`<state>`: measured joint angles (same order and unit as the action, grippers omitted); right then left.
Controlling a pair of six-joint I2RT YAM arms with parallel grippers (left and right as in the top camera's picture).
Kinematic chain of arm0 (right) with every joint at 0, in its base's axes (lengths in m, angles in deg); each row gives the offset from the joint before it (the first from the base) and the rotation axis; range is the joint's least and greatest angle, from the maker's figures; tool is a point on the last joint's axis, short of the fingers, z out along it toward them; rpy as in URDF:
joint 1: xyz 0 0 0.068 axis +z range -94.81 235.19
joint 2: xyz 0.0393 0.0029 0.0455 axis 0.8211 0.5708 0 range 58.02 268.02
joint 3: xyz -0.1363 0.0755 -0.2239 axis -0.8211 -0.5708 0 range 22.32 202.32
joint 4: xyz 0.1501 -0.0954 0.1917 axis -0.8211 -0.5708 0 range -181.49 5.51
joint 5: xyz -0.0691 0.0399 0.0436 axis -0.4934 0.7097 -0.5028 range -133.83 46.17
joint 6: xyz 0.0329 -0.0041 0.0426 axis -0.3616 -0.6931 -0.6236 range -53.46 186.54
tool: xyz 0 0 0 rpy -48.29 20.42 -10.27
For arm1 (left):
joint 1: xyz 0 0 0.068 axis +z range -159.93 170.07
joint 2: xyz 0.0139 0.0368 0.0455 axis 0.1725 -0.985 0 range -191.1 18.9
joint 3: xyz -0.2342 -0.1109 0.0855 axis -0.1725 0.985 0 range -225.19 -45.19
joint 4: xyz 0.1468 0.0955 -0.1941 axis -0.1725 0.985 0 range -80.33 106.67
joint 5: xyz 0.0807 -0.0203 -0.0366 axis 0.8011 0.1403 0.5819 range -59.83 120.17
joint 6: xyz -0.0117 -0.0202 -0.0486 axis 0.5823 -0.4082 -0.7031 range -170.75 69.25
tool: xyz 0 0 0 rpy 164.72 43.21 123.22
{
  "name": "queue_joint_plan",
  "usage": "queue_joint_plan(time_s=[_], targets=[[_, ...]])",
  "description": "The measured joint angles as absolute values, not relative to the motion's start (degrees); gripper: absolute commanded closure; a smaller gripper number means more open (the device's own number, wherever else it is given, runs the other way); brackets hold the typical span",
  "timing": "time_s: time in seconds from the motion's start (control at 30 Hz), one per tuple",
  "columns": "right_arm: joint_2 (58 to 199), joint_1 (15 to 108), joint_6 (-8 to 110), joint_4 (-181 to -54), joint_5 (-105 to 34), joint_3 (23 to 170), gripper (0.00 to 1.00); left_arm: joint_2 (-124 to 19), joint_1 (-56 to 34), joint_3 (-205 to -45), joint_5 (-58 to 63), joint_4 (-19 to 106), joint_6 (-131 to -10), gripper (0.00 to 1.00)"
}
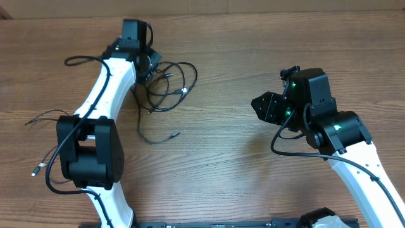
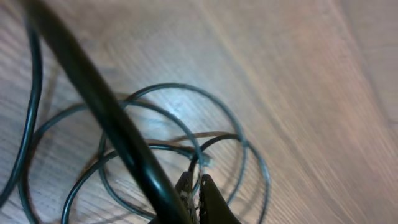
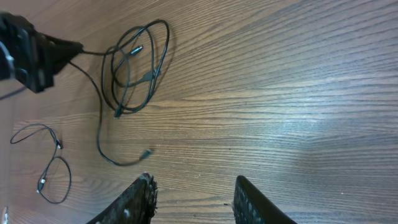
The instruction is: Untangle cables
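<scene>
on the wooden table, seen from above, left to right:

- loose cord: thin, black, lying alone at the far left edge beside the left arm's base, well apart from the main bunch; one small silvery tip near the front
- left arm: white with black joints, stretched toward the far side of the table
- left gripper: clenched, tips pinched together on a thin strand of the bunch, low over the wood; a thick black arm wire crosses the wrist view in front of it
- cable tangle: several overlapping black loops on the far side, left of centre, just right of the left gripper and touching it
- trailing strand: runs from the tangle toward the near side, ending in a small plug, flat on the table
- right gripper: partly released, dark fingers apart with only bare wood between them, well to the right of the tangle
- right arm: white, green lights lit, rising from the near right corner
</scene>
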<state>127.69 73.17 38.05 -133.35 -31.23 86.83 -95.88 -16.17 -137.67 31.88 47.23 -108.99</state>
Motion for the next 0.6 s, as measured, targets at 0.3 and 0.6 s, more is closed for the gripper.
queue_joint_plan(time_s=[0.3, 0.6], targets=[[127.7, 73.2, 38.1, -133.4, -31.2, 86.8, 0.61, -95.9, -16.2, -155.2, 22.1, 47.7, -98.2, 0.96], [127.7, 73.2, 38.1, -132.9, -31.2, 86.8, 0.60, -92.0, -16.6, -178.1, 10.3, 53.0, -90.0, 0.96]])
